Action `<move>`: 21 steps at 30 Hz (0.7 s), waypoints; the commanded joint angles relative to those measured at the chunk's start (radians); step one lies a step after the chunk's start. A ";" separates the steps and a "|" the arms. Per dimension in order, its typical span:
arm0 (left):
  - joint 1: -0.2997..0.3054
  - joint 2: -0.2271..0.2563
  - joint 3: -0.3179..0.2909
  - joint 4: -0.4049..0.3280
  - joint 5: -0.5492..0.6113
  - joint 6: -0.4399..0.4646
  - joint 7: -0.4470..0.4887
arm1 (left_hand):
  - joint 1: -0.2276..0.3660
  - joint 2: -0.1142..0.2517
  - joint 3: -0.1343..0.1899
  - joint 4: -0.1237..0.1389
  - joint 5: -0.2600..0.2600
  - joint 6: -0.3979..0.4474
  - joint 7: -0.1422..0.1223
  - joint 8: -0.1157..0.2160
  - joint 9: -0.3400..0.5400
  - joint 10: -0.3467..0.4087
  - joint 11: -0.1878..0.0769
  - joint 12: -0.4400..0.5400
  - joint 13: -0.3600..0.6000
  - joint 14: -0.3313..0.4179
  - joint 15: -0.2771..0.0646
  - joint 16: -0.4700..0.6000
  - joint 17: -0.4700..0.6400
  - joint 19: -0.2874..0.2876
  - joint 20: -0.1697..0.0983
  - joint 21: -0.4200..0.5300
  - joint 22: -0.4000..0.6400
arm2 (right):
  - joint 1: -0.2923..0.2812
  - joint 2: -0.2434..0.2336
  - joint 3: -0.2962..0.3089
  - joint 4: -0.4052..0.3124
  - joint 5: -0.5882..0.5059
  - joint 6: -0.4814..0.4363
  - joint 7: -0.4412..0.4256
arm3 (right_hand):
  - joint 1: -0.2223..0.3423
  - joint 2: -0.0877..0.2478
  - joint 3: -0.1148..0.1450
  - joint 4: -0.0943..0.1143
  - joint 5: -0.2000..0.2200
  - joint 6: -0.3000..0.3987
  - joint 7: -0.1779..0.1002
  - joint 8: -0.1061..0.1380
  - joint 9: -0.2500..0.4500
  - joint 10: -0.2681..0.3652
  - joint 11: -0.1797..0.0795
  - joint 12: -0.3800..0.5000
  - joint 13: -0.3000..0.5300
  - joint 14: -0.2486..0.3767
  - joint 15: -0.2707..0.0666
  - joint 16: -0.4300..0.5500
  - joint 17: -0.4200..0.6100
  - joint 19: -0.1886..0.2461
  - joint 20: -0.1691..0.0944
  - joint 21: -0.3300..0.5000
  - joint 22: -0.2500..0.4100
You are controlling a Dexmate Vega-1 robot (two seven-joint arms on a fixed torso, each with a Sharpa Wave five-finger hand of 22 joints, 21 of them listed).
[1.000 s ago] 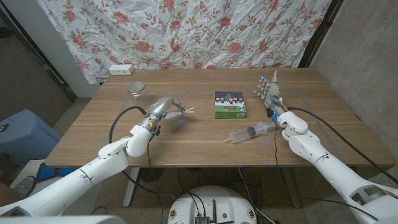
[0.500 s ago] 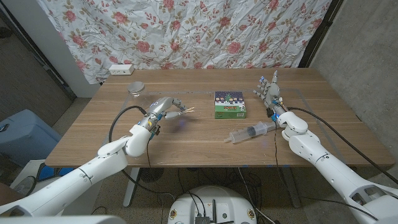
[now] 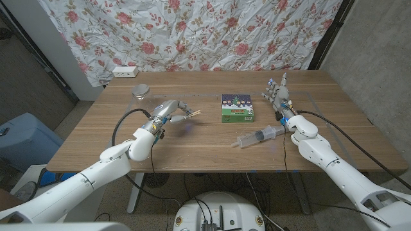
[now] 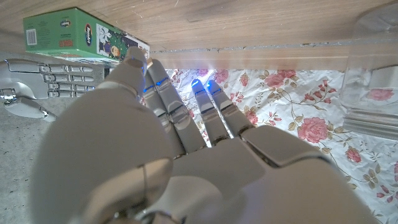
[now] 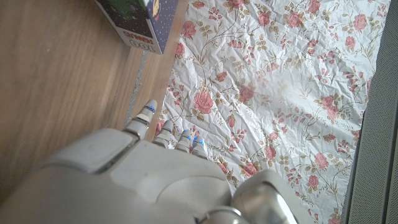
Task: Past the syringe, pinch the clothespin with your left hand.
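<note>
- Almost nothing has moved in the last second: the left hand point(image 3: 172, 110) holds the same spot left of the table's middle, still gripping the clothespin point(image 3: 192, 114), and the right hand point(image 3: 279, 96) has not shifted at the right side.
- The clothespin, a pale wooden peg, juts from the left hand's curled fingers point(image 3: 182, 113), its tip pointing toward the green box point(image 3: 237, 108); it sits pinched at the fingertips, just above the wooden table point(image 3: 192, 144).
- The right hand is held upright above the table near the far right, fingers apart and pointing up, holding nothing.
- The syringe point(image 3: 259, 136) lies on its side on the tabletop, near the right forearm, angled from the table's middle up toward the right hand; it is well apart from the left hand.
- The green box rests flat between the two hands, toward the far side; in the left wrist view the same green box point(image 4: 81, 36) shows beyond the knuckles, and in the right wrist view its dark end point(image 5: 140, 22) shows past the fingers.
- A clear jar with a grey lid point(image 3: 140, 91) sits near the table's far left, and a white power strip point(image 3: 124, 70) lies past the far left corner below the rose-print curtain point(image 3: 192, 32).
</note>
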 commanded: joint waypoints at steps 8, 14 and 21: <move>0.007 0.013 -0.003 -0.015 0.005 0.019 -0.017 | -0.019 -0.006 -0.012 0.001 0.004 -0.012 -0.002 -0.005 0.002 -0.013 0.001 -0.005 0.003 -0.008 -0.139 -0.002 0.000 -0.003 -0.001 0.001 0.005 | 0.000 0.000 0.000 0.001 0.000 0.000 0.000 | 0.001 0.079 -0.006 -0.001 0.005 0.002 -0.001 0.000 0.003 0.001 -0.006 -0.003 0.004 0.006 -0.039 -0.002 0.003 0.003 0.003 -0.001 0.005; 0.006 0.014 -0.003 -0.016 0.006 0.021 -0.020 | -0.027 -0.009 -0.017 0.003 0.004 -0.012 -0.002 -0.004 0.002 -0.015 0.001 -0.005 0.002 -0.010 -0.138 -0.002 0.000 -0.002 -0.002 0.001 0.005 | 0.000 0.000 0.000 0.000 0.000 0.000 0.000 | 0.001 0.080 -0.006 -0.001 0.005 0.002 -0.001 0.000 0.003 0.001 -0.006 -0.003 0.004 0.006 -0.040 -0.002 0.004 0.003 0.003 -0.001 0.005; 0.003 0.014 -0.002 -0.016 0.007 0.025 -0.022 | -0.037 -0.015 -0.024 0.004 0.005 -0.016 -0.002 -0.005 0.002 -0.024 0.002 -0.006 0.002 -0.012 -0.137 -0.002 0.000 -0.002 -0.003 0.001 0.005 | 0.000 0.000 0.000 0.000 0.000 0.000 0.000 | 0.001 0.079 -0.007 -0.001 0.005 0.002 0.000 0.000 0.003 0.002 -0.005 -0.003 0.004 0.005 -0.041 -0.002 0.004 0.003 0.003 -0.001 0.005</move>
